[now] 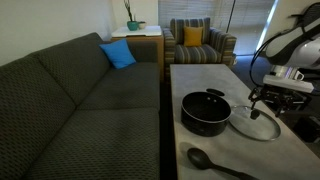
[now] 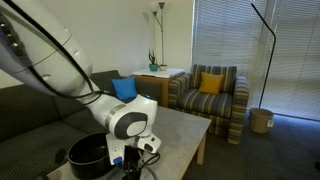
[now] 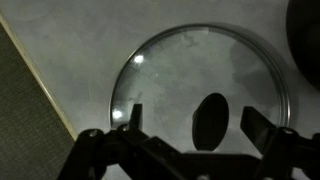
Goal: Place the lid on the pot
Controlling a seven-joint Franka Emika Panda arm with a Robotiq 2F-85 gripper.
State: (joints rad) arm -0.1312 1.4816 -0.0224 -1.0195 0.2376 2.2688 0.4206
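Clear glass with a metal rim, the lid lies flat on the pale, mottled table, just beside the pot and not on it. In the wrist view its small dark knob sits between the two fingers of the Robotiq gripper, which are spread wide apart above the glass and clamp nothing. They do not touch the lid. In an exterior view the gripper hangs over the lid at the table's far side from the dark grey sofa. The wide black pot stands uncovered, and a black long-handled spoon lies on the table near it, apart from both.
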